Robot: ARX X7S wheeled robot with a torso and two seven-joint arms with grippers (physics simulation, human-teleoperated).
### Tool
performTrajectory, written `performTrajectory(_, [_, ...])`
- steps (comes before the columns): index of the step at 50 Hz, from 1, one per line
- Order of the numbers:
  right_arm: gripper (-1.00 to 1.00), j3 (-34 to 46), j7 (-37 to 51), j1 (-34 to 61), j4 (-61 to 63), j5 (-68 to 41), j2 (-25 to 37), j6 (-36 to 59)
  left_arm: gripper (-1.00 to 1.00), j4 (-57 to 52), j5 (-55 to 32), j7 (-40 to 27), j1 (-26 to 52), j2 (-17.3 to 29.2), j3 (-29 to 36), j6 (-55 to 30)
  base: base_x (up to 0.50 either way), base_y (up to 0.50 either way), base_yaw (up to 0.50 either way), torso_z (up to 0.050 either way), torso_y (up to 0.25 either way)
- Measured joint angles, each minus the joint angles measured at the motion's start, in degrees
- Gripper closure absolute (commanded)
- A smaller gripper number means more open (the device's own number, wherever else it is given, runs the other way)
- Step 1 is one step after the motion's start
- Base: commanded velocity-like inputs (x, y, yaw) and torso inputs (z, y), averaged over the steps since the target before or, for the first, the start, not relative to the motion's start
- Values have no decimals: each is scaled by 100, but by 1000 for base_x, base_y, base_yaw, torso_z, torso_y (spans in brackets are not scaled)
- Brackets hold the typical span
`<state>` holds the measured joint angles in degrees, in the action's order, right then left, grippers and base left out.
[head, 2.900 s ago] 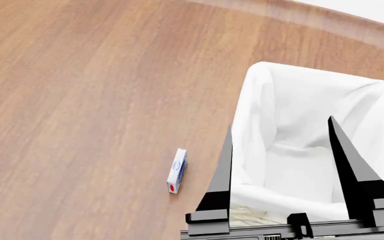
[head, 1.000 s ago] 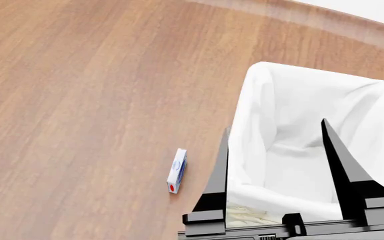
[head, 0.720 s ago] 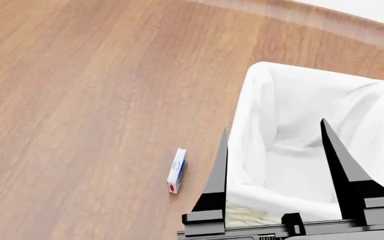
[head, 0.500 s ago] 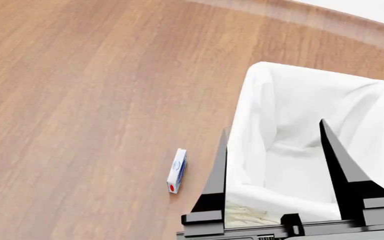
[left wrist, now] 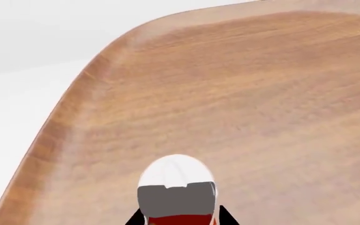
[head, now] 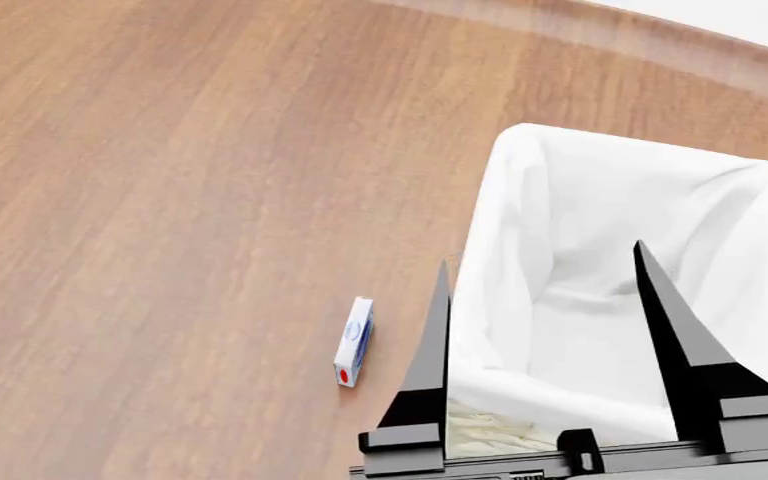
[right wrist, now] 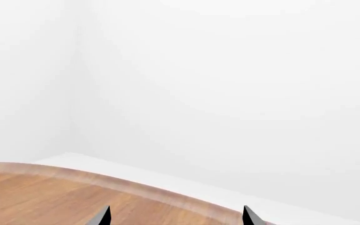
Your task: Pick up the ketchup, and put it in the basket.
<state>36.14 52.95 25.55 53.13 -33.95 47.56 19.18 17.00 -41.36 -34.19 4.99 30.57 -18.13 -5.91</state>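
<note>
In the left wrist view the ketchup (left wrist: 176, 171) shows its white cap, a grey band and a strip of red body. My left gripper (left wrist: 180, 221) is shut on it, a black fingertip (left wrist: 136, 219) at each side, above the wooden table (left wrist: 261, 93). Neither shows in the head view. There the basket (head: 518, 140), lined with white cloth, stands at the right, with a bit of wicker at its near side. My right gripper (head: 542, 255) hangs open over it, fingers wide apart and nothing between them. The right wrist view shows only its two fingertips (right wrist: 103, 216).
A small blue and white box (head: 353, 342) lies on the wood just left of the basket. The table's rounded far edge (head: 651, 45) runs behind the basket, and its corner edge (left wrist: 99, 65) curves past the bottle in the left wrist view. A white wall stands beyond (right wrist: 230, 93).
My right gripper has drifted slightly left and nearer over the basket, still open. The box and the basket have not moved.
</note>
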Motion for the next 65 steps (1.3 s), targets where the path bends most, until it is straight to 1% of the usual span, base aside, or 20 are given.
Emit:
performTrajectory(19, [-100,5,7,30,-8,-26,7,-6,100,-101,25,83,-44,0,12,66,0,0,0,0,0])
performTrajectory(33, [-100,13,7,40,-22,-31,12,-22,100,-794,-142,99,-154,150,15,-93,0,0,0,0,0])
performTrajectory(52, [-100,26,21,46,-24,-38,23,-31,100,-2721,-811,-87,-109,818,-96,-754,0,0,0,0,0])
performTrajectory(65, [-100,19,38,51,-25,-58,43,-38,100,-3280,-1281,0,637,1367,190,-1290,0,0,0,0,0])
